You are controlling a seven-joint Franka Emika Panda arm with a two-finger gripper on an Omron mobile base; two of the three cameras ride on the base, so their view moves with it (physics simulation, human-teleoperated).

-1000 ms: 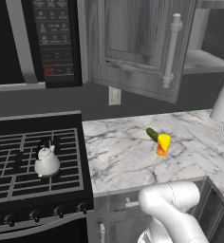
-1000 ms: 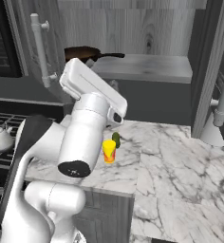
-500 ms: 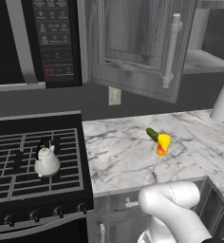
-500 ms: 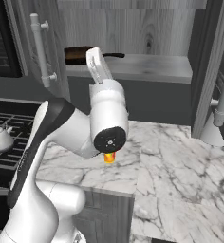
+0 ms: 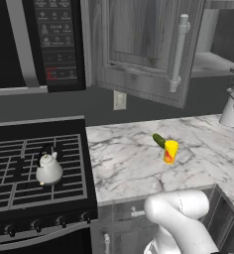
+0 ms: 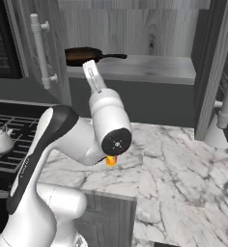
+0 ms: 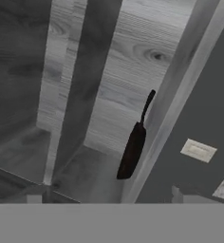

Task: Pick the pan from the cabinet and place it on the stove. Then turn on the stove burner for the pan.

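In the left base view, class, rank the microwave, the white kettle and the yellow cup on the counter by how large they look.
1. The microwave, clearly largest, though cut off by the frame.
2. The white kettle.
3. The yellow cup.
Kettle and cup sit at a similar depth, so that ranking seems fair.

The left base view looks forward and down from behind the arm's left, over the stove (image 5: pixel 39 168) and worktop (image 5: pixel 129 158). The right base view looks from behind the arm's right, toward the open cabinet (image 6: pixel 130 29). Both share the worktop and the kettle (image 5: pixel 48 168). The hand view is rolled, facing into the cabinet at the pan (image 7: pixel 132 151).
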